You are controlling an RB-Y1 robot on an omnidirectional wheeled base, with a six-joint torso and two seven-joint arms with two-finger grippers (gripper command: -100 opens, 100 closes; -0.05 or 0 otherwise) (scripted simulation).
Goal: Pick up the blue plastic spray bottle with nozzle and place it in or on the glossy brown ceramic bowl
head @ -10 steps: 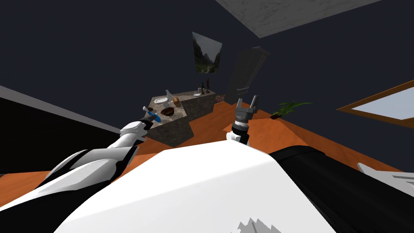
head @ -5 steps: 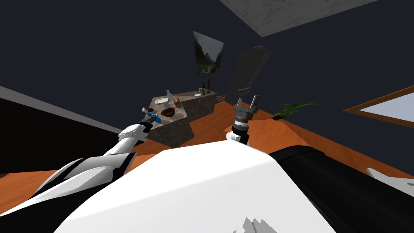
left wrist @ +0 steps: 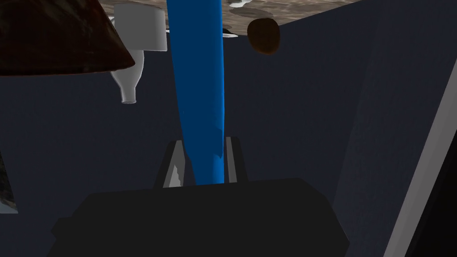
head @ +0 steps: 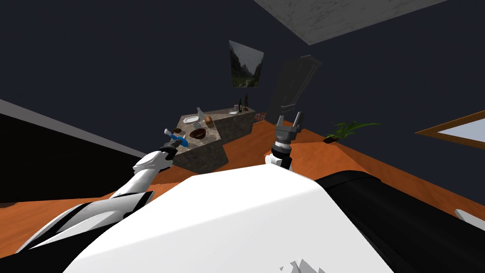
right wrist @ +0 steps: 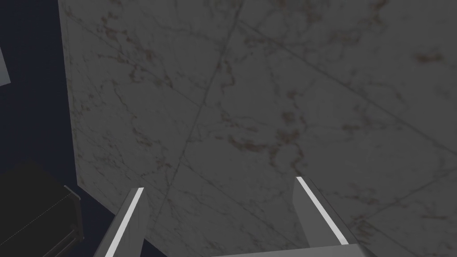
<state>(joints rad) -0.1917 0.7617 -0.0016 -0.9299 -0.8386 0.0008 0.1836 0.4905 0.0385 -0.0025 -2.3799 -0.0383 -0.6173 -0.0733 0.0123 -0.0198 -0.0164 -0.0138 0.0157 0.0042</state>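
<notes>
At the stone counter's (head: 204, 154) near corner: left gripper (left wrist: 203, 167) clamped on the blue spray bottle (left wrist: 198, 89).
The bottle is held above the counter beside the brown bowl (head: 198, 133), slightly farther from it than a second ago; the right gripper (head: 289, 121) stands spread wide, empty.

The bottle (head: 177, 139) is long, thin and bright blue, with a pale nozzle (head: 167, 132) at its far end. It is held tilted over the left edge of the counter (head: 211, 144), with its middle pinched between the two fingers (left wrist: 230, 156) of the left tool (left wrist: 203, 148). The bowl (head: 198, 133) is dark brown and shiny, and it sits the right way up on the counter, near the bottle and not touching it.
</notes>
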